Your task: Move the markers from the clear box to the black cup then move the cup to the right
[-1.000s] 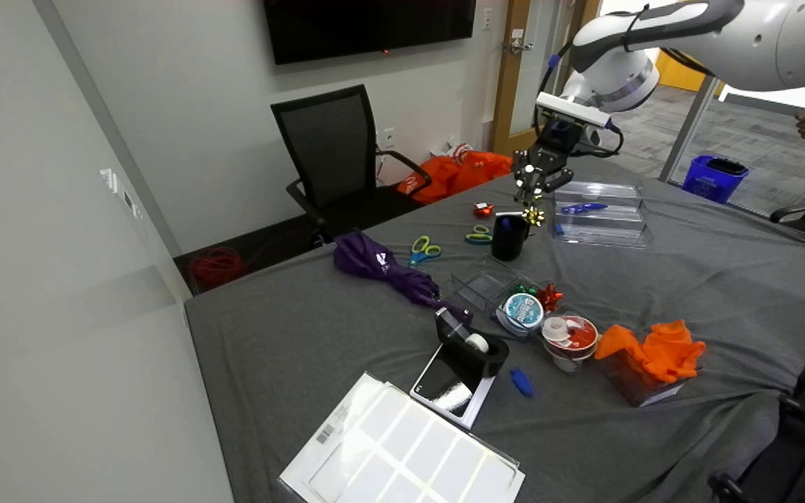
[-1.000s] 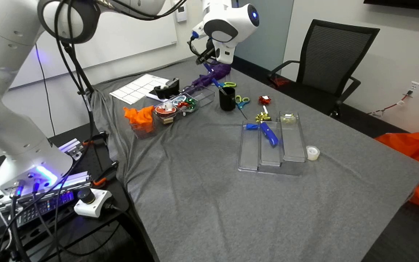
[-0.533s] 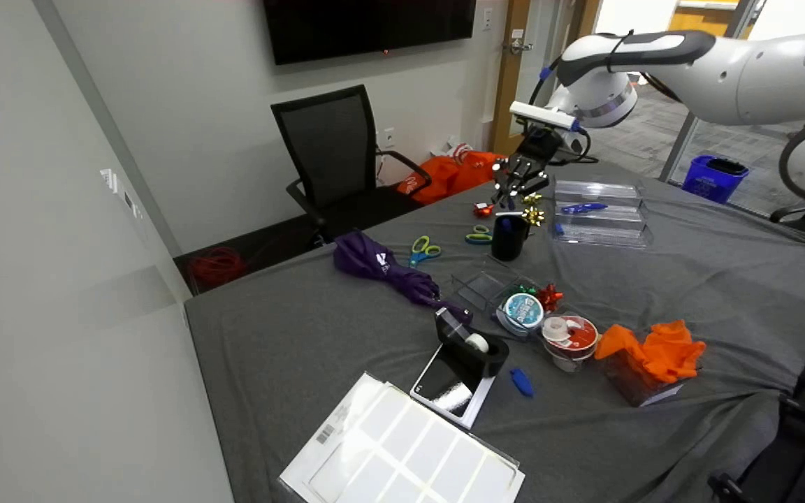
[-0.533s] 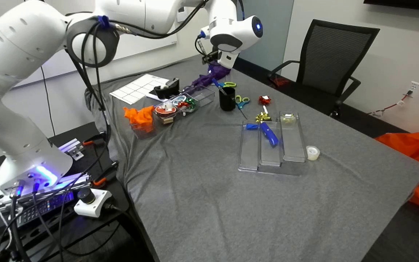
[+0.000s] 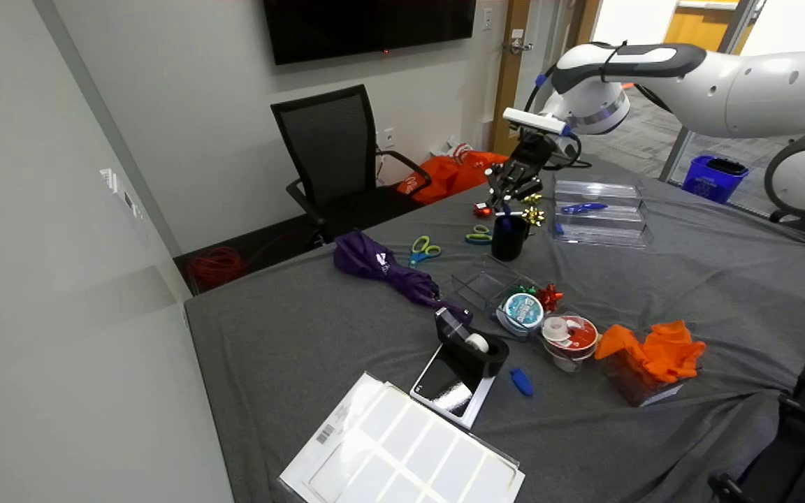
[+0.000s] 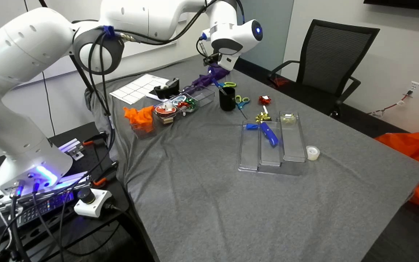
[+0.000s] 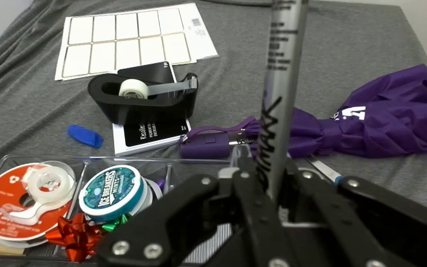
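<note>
Hand [image 7: 271, 185] grips a silver marker [image 7: 280, 92], jaws nearly together round it; its lower end is at the mouth of the black cup [image 5: 508, 241], upright on the surface [image 5: 298, 335]; whether inside, unclear. Another marker [image 6: 216, 83] leans in the cup. Best: straighten, lower past it, release once well in.

Arm [image 5: 724, 98] outstretched, its gripper [image 7: 271, 181] slanted downward, jaws pinched close together
</note>
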Available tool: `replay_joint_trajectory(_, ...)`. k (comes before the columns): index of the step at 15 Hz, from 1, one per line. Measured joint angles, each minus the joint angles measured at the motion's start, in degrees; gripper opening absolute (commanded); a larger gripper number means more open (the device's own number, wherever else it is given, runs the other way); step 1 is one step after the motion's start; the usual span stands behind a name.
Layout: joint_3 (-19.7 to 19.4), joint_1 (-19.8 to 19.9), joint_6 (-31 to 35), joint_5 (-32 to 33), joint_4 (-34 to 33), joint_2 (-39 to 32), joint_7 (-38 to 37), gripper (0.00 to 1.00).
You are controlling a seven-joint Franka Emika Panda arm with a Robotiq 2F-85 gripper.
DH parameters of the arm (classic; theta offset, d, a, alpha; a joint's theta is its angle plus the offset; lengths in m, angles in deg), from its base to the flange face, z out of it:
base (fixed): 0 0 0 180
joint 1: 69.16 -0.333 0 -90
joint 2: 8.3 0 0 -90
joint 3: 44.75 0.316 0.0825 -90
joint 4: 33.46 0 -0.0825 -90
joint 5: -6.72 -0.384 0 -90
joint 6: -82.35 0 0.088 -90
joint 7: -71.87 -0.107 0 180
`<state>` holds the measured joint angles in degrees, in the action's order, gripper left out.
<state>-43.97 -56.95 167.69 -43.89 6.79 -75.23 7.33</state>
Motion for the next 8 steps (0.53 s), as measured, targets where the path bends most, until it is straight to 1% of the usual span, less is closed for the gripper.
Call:
replay_joint_trajectory(4,-0.17,0.79,-0.13,0.01,0.0,-0.14,-0.55,0.04)
replay_joint_trajectory(8,0.01,3.99,-0.16,0.22,-0.68,-1.8,-0.71,0.04)
